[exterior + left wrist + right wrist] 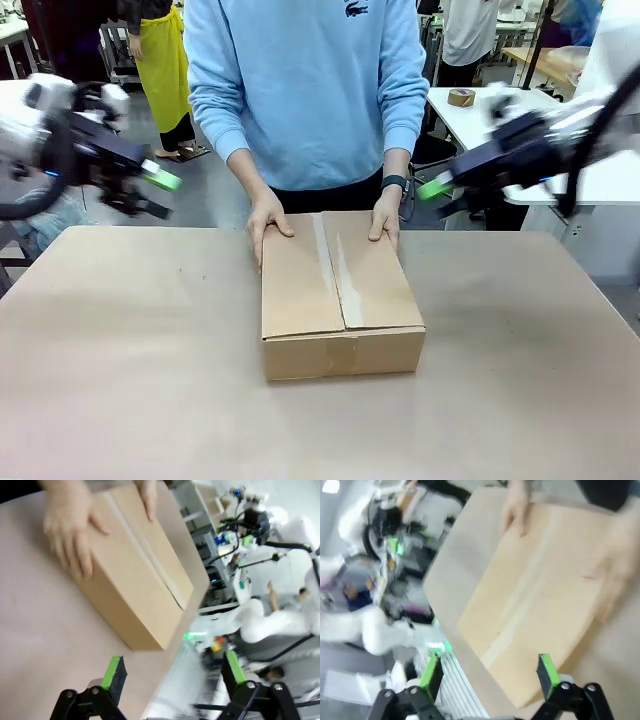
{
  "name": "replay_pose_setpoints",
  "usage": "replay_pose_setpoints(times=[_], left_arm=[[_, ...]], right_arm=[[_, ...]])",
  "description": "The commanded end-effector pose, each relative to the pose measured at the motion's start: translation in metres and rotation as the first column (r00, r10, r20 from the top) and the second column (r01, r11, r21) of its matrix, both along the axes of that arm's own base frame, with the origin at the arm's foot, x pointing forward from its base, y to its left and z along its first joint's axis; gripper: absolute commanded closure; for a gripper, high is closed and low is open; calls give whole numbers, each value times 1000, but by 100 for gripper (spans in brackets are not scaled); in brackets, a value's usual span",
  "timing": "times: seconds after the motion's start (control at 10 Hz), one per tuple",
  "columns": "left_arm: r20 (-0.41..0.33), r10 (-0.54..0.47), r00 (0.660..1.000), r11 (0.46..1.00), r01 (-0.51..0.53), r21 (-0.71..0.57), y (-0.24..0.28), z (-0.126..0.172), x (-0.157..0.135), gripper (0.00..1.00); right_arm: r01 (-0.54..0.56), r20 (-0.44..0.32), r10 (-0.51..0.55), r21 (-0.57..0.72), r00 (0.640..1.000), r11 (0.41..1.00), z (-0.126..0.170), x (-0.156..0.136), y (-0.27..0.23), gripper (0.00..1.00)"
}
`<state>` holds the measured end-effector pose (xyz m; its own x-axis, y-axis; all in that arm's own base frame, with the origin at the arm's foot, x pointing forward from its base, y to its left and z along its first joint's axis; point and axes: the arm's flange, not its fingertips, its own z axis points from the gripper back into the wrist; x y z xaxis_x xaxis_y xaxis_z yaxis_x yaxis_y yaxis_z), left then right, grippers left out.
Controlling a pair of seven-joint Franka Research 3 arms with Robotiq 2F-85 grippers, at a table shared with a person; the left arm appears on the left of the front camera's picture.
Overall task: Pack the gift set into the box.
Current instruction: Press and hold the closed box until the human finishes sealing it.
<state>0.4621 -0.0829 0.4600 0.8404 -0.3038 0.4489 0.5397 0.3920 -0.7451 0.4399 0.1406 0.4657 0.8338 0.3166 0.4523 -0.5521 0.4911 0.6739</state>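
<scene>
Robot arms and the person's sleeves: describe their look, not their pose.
The left arm and right arm are white with black wrist sections. The left tool and right tool are black, two-fingered, with bright green pads. A black cable runs along the right arm. The person wears a long-sleeved light blue sweatshirt and a dark wristwatch.

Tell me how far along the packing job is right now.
Looks done: the box has its flaps shut, so what's inside is hidden. In hand: the person's hands rest on its far end, while the left hand and right hand hang open, clear of it. Left: likely only sealing the seam.
</scene>
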Motion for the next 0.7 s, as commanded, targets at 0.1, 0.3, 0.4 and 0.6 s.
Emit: replay_pose_setpoints(times=[0.1,0.3,0.4,0.6], left_arm=[[322,79,943,995,-93,27,-17,-43,-16,0],[139,-28,990,999,21,50,-36,-19,-3,0],[139,-28,990,999,21,50,-36,-19,-3,0],[342,-5,940,999,22,-44,-65,-41,-3,0]], right_arm=[[-173,257,194,-104,947,979,-27,18,5,0],[-135,93,139,-45,986,990,-15,-3,44,0],[-199,165,213,-99,963,975,-30,4,47,0],[-415,527,382,-62,759,908,-36,32,75,0]])
